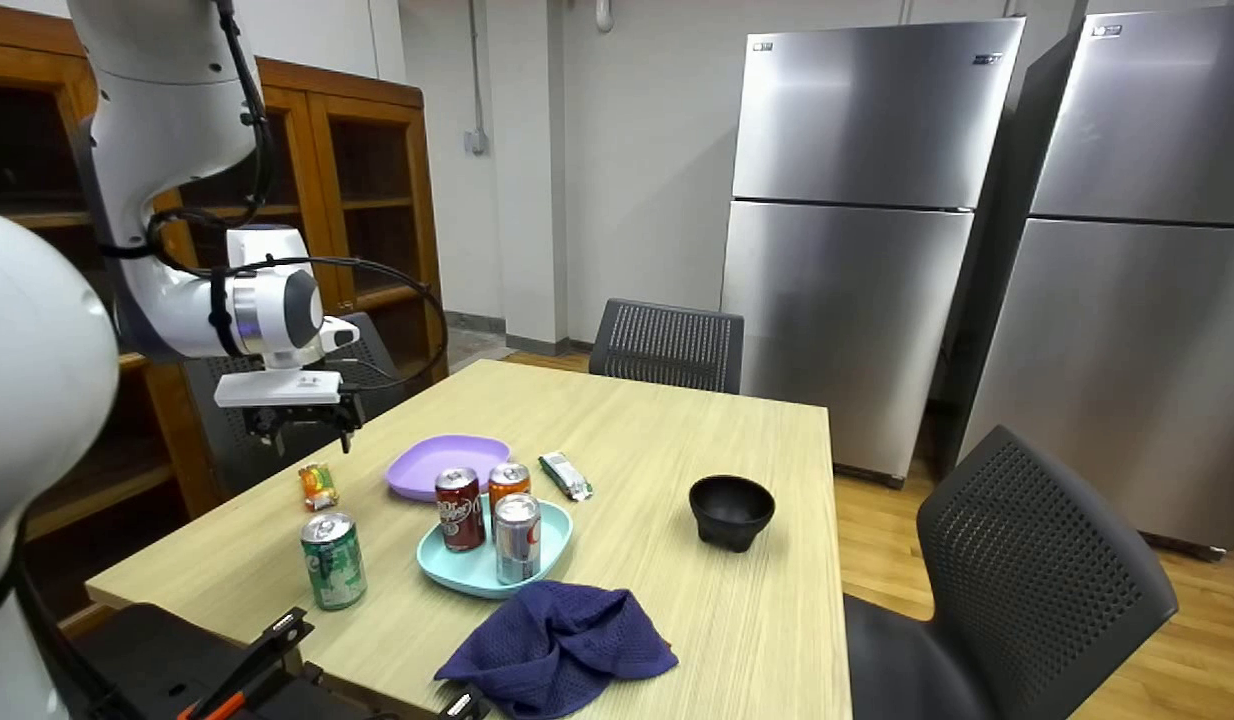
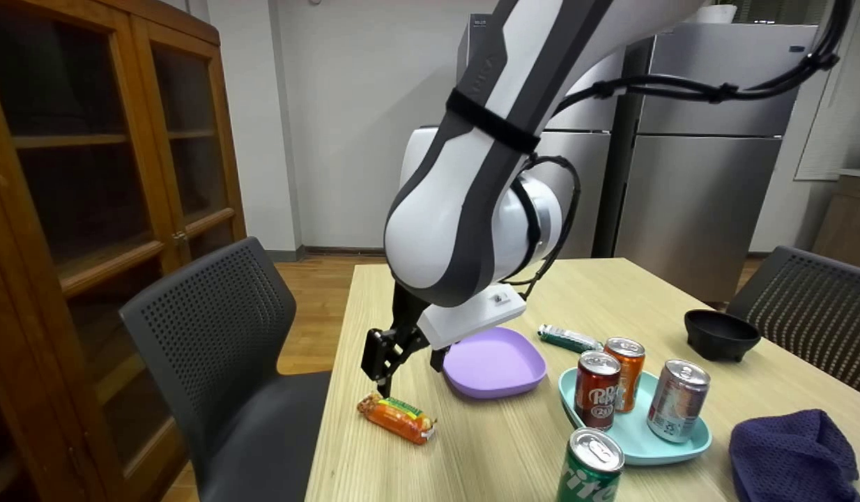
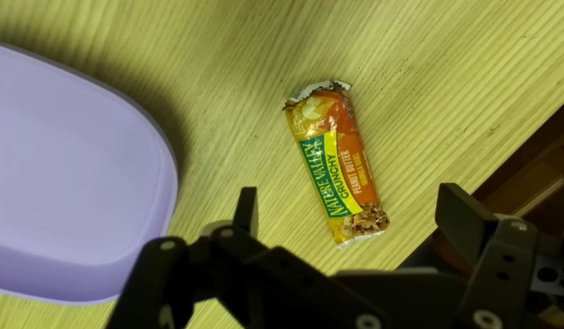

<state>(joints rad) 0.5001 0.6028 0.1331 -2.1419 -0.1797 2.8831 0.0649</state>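
Observation:
My gripper (image 3: 349,196) is open and empty, with its two black fingers spread wide. It hangs above the table near an orange and yellow granola bar (image 3: 334,169), apart from it. In the wrist view the bar lies between and beyond the fingertips. The gripper shows in both exterior views (image 1: 312,440) (image 2: 410,378), with the bar lying flat below it (image 1: 318,487) (image 2: 398,420). A purple plate (image 3: 67,173) lies beside the bar; it holds nothing. A green can (image 1: 333,562) stands nearby. A green-and-white wrapped bar (image 1: 565,475) lies beyond the purple plate.
A teal plate (image 1: 447,568) holds a dark red can (image 1: 460,512), an orange can (image 1: 508,482) and a silver can (image 1: 518,542). A black bowl (image 1: 732,512) and a dark purple cloth (image 1: 567,650) lie on the table (image 1: 637,430). Chairs (image 2: 214,335) stand round it.

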